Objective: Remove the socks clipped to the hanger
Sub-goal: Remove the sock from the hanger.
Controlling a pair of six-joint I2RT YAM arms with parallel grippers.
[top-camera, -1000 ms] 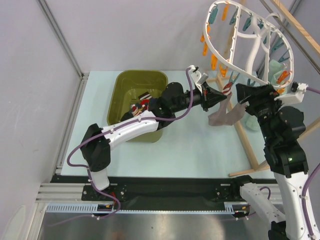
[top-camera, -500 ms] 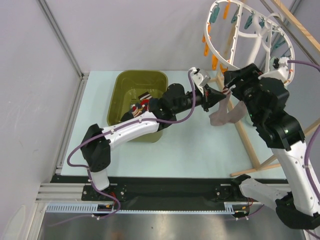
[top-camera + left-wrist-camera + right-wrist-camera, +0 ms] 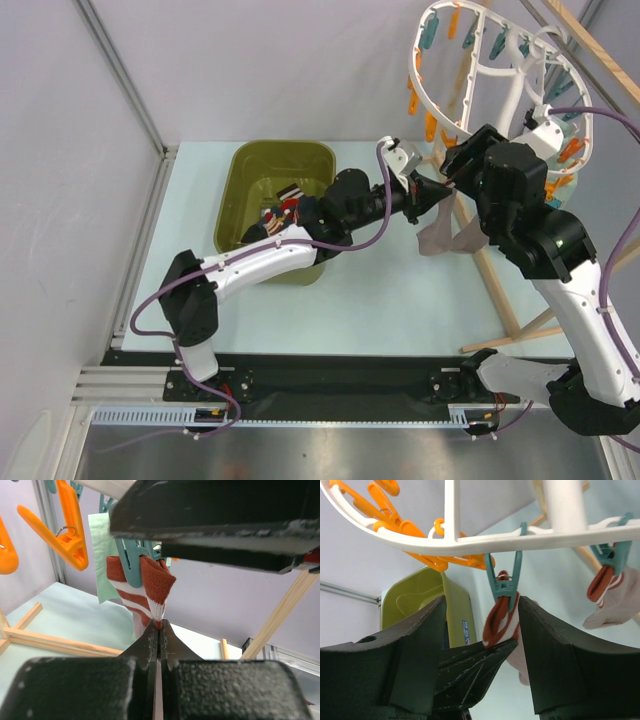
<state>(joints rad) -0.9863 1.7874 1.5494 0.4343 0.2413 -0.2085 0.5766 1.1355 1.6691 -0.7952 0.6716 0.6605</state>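
Observation:
The white oval hanger (image 3: 500,70) hangs at the upper right with orange and teal pegs. A sock with a red-and-white striped cuff (image 3: 145,587) hangs from a teal peg (image 3: 131,562). My left gripper (image 3: 159,627) is shut on the lower edge of that cuff; the sock's pale body (image 3: 445,238) droops below it. My right gripper (image 3: 481,605) is open, one finger on each side of the same teal peg (image 3: 503,582) and cuff (image 3: 497,620), not touching them. A second red-cuffed sock (image 3: 605,587) hangs on another teal peg. A pale mint sock (image 3: 102,555) hangs behind.
The olive-green tub (image 3: 250,175) stands at the back left of the table with a few socks (image 3: 285,205) inside. The light wooden rack (image 3: 500,290) stands under the hanger on the right. Orange pegs (image 3: 70,535) dangle close to the left gripper.
My right arm has swung left from the rack side, bringing its open gripper round the teal peg. My left gripper has held its place on the cuff.

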